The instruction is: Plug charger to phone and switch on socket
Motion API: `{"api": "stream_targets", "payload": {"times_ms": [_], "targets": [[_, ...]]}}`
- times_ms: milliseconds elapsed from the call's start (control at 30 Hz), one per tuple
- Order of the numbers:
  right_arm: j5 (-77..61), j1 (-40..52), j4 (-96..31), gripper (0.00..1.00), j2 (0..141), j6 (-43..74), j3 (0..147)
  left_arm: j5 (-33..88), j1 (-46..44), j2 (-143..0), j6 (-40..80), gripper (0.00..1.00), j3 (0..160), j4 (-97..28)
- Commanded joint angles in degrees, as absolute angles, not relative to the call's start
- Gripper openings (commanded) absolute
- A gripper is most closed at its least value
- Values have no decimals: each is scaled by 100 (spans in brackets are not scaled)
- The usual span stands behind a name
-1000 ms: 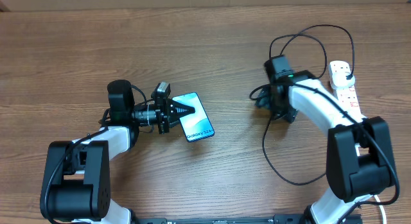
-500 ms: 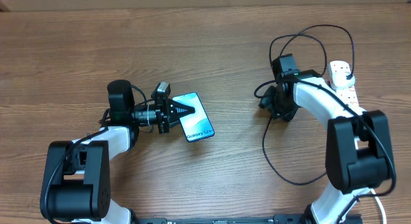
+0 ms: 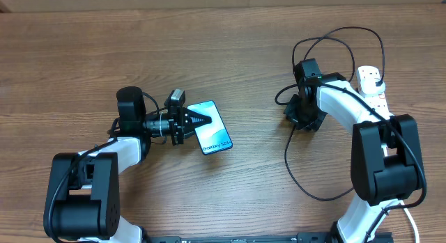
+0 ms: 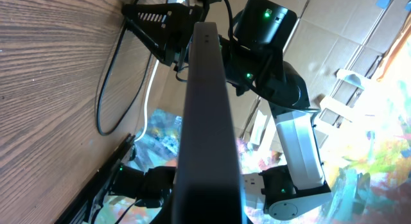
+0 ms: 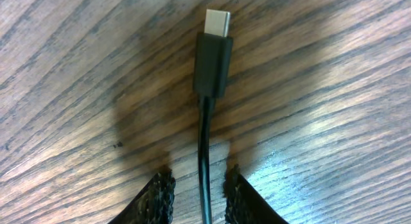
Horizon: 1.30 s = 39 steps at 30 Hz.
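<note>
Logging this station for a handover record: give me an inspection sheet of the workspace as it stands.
Surface: wooden table, bare grain.
Job's things: phone screen up, left of centre; charger not in the phone, its plug tip lying on the wood; socket at the right edge, switch state too small to tell.
Clutter: nothing seen.
Grippers: left gripper shut on the phone's edge; right gripper open, fingers either side of the charger just behind the tip.
Cables: charger loops loosely around the right arm toward the socket.
Surroundings: cardboard beyond the table.
</note>
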<state>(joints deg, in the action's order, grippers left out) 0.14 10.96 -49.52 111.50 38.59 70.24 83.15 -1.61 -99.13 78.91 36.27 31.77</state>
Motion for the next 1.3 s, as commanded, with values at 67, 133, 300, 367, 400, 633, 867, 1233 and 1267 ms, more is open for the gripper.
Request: {"api": "stream_targets", "payload": {"times_ms": [67,133,300,367,400,633,867,1233,1267], "targets": [[-272,1129,-5133,29,11692,3857,6744,8473,-150,-9929,7778,4,3765,3221],[-270,1129,-5131,27,11692,3854,6744,8447,-150,-9929,7780,4,3765,3218],[-298,1129,-5151,4,11692,3844,6746,8399,-150,-9929,7780,4,3765,3218],[-467,1129,-5179,4,11686,3625,6755,8403,-150,-9929,7780,4,3765,3218],[-574,1129,-5175,4,11668,3435,6766,8399,-150,-9929,7780,4,3765,3218],[-740,1129,-5741,4,11080,2751,7159,8431,-152,-9929,7778,4,3765,3221],[-2952,1129,-6158,4,9539,1258,7223,8739,-141,-9929,7778,4,3767,3354],[-5605,1131,-8232,4,7557,-1761,7194,9063,-156,-9933,7894,4,4582,3887],[-5892,1131,-8390,4,7456,-2069,7194,9063,-158,-9933,7915,4,4705,3889]]}}
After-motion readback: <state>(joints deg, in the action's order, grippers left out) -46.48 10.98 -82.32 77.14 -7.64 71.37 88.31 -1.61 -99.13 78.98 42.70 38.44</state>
